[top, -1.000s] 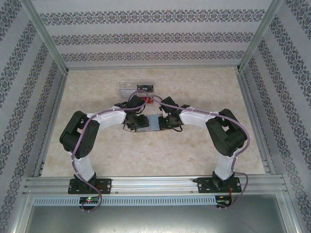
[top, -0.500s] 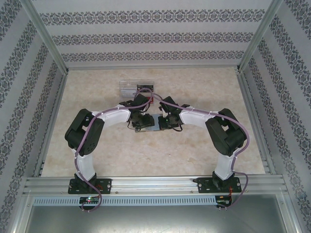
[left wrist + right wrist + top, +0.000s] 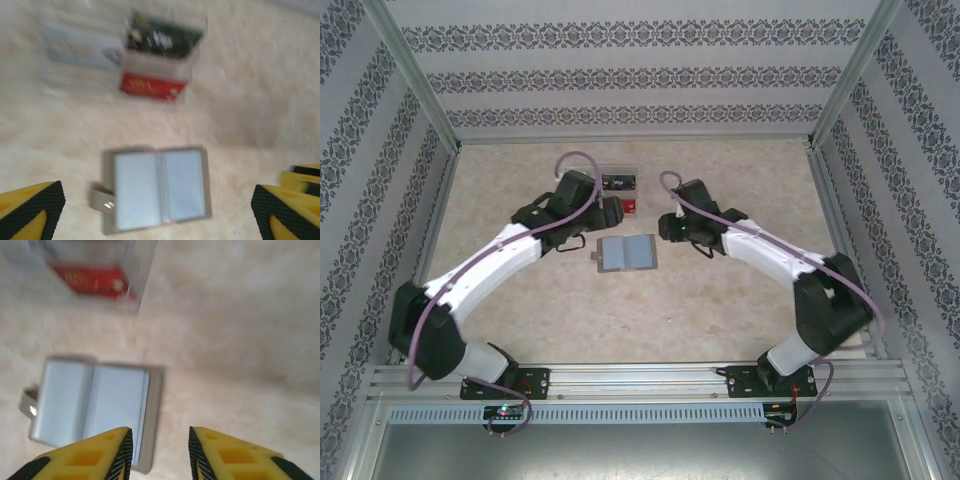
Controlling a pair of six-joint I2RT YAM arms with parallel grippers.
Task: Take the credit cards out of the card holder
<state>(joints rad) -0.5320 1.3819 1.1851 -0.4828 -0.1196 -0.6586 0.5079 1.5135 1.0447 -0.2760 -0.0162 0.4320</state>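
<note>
Black, red and whitish-grey credit cards (image 3: 152,86) are noted at the clear tray (image 3: 632,170); the card holder (image 3: 627,254) is laid open on the surface (image 3: 720,320) near it, blue-grey slots up, between wide-open left pincer (image 3: 157,214) and part-open right pincer (image 3: 160,450), both empty.

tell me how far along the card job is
Not done, it seems: the card holder lies open with bare blue-grey slots, and the red card, black card and whitish-grey card lie beyond it. In hand: nothing; the left gripper and right gripper are open and empty. Left: likely all three cards, though blur could hide a card.
</note>
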